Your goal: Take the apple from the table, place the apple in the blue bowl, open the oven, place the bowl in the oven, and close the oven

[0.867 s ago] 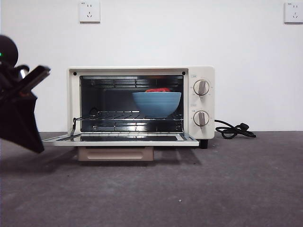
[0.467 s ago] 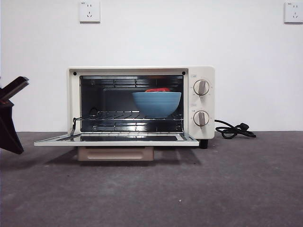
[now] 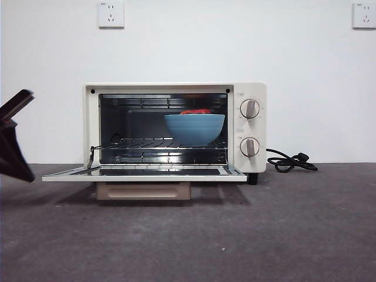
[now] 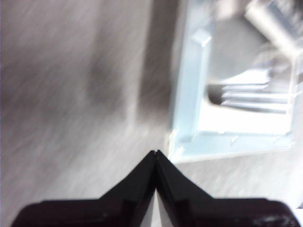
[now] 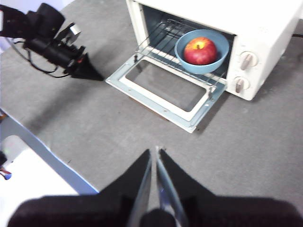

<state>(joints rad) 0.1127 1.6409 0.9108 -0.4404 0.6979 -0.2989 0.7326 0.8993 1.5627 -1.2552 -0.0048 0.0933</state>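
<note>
The cream oven [image 3: 176,87] stands with its door [image 3: 144,172] lying flat open. Inside, on the wire rack, sits the blue bowl [image 3: 194,128] with the red apple [image 3: 195,111] showing just above its rim. The right wrist view shows the apple [image 5: 200,51] resting in the bowl [image 5: 210,67] on the knob side of the oven [image 5: 265,28]. My left gripper [image 3: 28,175] is shut and empty, hanging off the door's far-left corner [image 4: 189,142] without touching it. My right gripper [image 5: 155,151] is shut, high above the table [image 3: 264,235], well back from the oven.
A black power cord [image 3: 291,161] lies coiled on the table right of the oven. Two wall sockets [image 3: 111,14] [image 3: 364,15] sit high on the white wall. The table's edge and a white surface [image 5: 28,175] show beside the right gripper.
The left gripper has pulled back leftward, away from the oven door. The door still lies fully flat. Bowl and apple stay put.
</note>
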